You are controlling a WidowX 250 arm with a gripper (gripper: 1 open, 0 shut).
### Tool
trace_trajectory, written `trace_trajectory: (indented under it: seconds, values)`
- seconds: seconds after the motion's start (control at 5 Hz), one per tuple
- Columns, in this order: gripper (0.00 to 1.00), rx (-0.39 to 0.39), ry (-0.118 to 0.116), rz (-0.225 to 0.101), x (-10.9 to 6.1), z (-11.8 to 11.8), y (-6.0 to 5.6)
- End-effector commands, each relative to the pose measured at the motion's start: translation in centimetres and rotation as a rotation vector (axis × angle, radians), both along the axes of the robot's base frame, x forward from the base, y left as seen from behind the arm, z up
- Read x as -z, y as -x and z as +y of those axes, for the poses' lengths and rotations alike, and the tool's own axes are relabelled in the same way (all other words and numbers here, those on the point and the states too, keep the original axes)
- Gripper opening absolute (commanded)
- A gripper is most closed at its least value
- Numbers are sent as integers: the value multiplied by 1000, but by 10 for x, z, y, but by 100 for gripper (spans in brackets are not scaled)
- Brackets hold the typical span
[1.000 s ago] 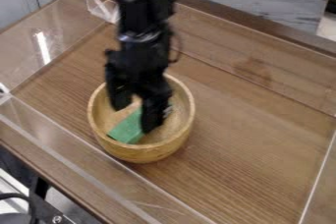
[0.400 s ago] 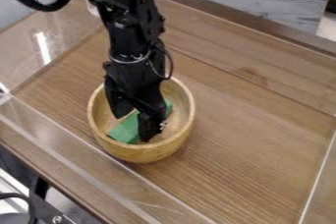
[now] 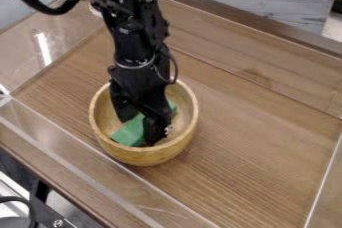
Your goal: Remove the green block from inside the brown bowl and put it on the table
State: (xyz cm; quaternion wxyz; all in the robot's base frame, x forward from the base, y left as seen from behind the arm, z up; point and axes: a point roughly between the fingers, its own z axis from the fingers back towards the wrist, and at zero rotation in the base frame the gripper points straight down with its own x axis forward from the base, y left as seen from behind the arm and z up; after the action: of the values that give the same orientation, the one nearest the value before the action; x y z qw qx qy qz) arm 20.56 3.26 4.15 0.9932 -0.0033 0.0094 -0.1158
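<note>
The brown bowl (image 3: 112,142) sits on the table (image 3: 254,142) near its front left. Inside it lies the green block (image 3: 130,133), tilted, its right part covered by the gripper. My gripper (image 3: 139,119) points straight down into the bowl with its black fingers (image 3: 156,126) spread open on either side of the block. Whether the fingertips touch the block I cannot tell; nothing is lifted.
A clear acrylic wall (image 3: 60,147) runs around the table's edges, close to the bowl on the front and left. The black arm (image 3: 127,22) rises from the bowl toward the back left. Bare wood lies to the right of the bowl.
The gripper has sunk lower into the bowl, its open fingers now down around the green block. The block and bowl have not moved.
</note>
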Motion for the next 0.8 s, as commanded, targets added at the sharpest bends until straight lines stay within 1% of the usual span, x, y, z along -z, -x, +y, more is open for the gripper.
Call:
trace_trajectory:
  seconds: [0.0,0.6]
  values:
    - [0,-10,1,-30,-2,3,-7]
    - [0,-35,37,13,-14,-4,0]
